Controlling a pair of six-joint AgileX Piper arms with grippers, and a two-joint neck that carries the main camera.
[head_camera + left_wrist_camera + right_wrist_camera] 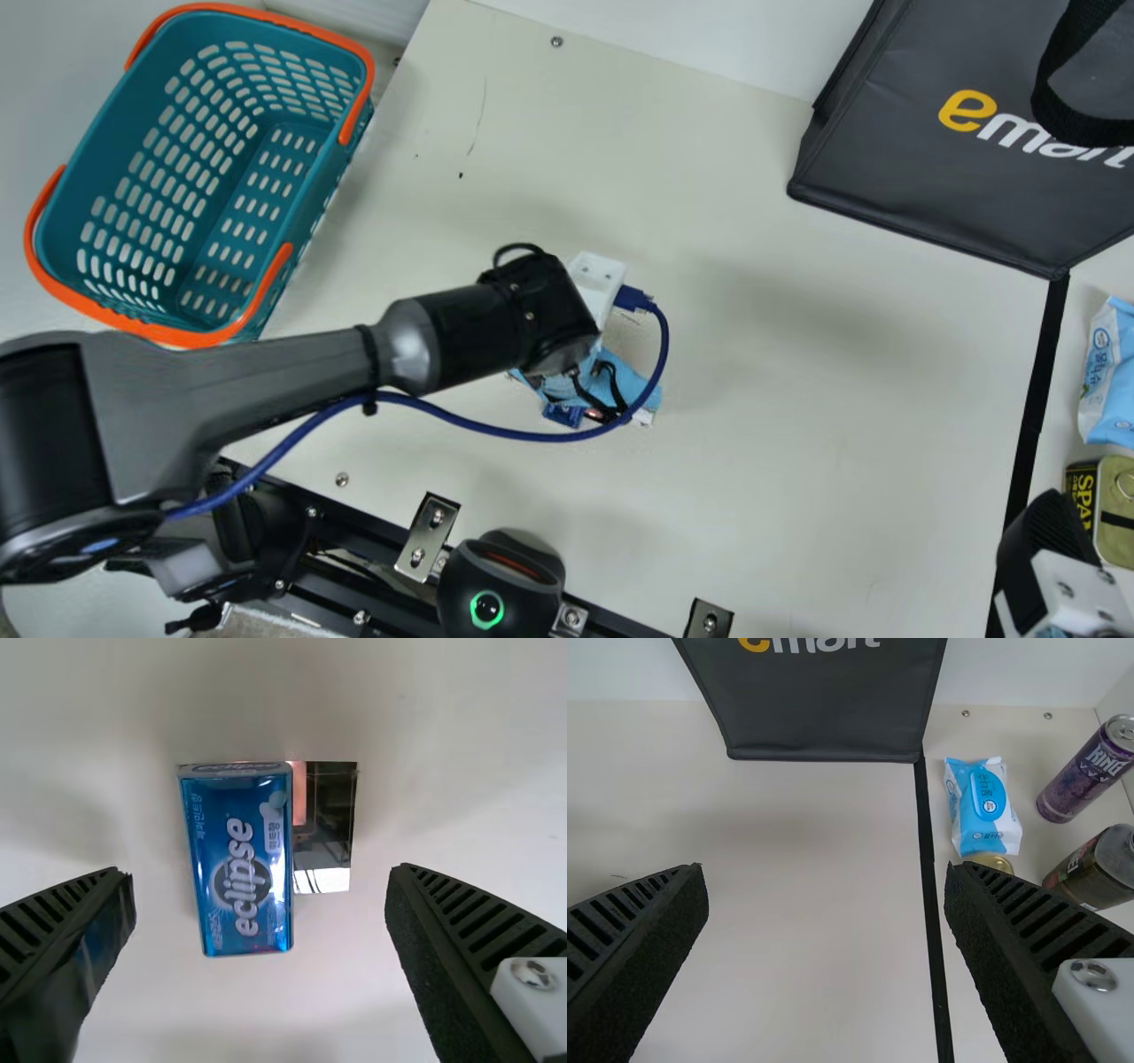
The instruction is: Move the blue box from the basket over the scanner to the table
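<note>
Main view: left hand (571,385) hung above the middle of the cream counter (842,399), teal basket (168,335) stood far left, black bag (886,168) far right, right hand (1044,532) near right. Left wrist view: blue box (239,868) lay partly over the scanner's square glass (326,846), between parted fingers. Right wrist view: fingers stood apart, blue-and-white packet (983,806) and purple can (1090,769) beyond.
</note>
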